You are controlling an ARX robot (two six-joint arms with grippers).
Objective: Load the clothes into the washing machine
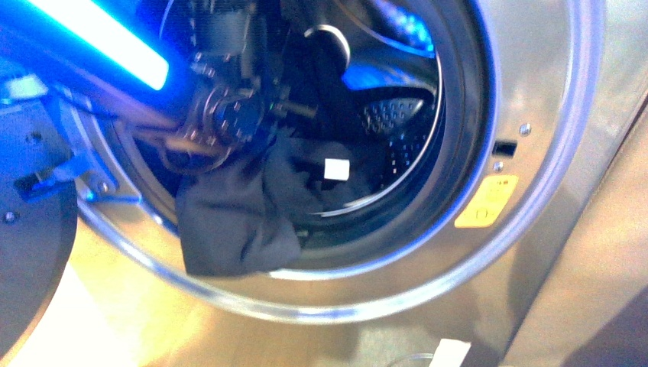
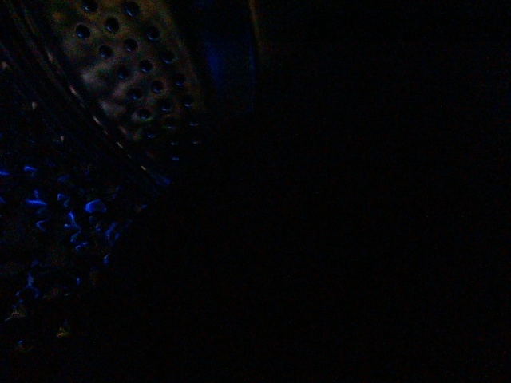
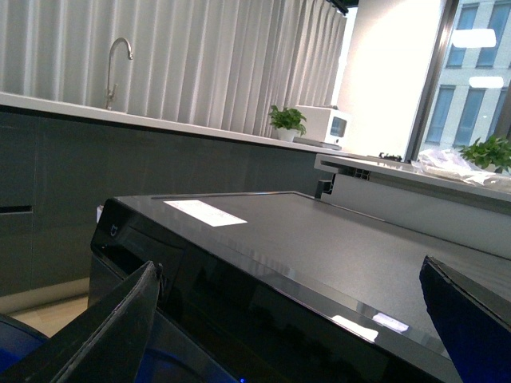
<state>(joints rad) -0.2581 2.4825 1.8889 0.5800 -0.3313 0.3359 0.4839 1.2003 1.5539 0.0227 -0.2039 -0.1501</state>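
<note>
Nearest to us in the front view is the open door at the left, and across it the left arm with its blue-lit strip reaches slantwise into the mouth of the washing machine. The left tool sits just inside the upper left of the porthole. It is blurred against dark cloth, so we cannot tell whether it is apart, together or clamped on anything, and the left wrist view is dark. The clothes lie half in and half out. A broad fold hangs over the lower left of the gasket, below the left tool and on our side of it. The rest runs up and to the right, past a white tag, into the drum. We judge the long axis to run from that hanging fold inward, so the coming move turns on carrying the low, outer end over the lip and deeper in. The left arm is plainly the nearer. The right tool has its fingers wide apart on nothing and looks out over a flat dark top, well away from the cloth. The right half of the mouth, on the side of the yellow sticker, is open room. The lip and the door are the edges to mind.
</note>
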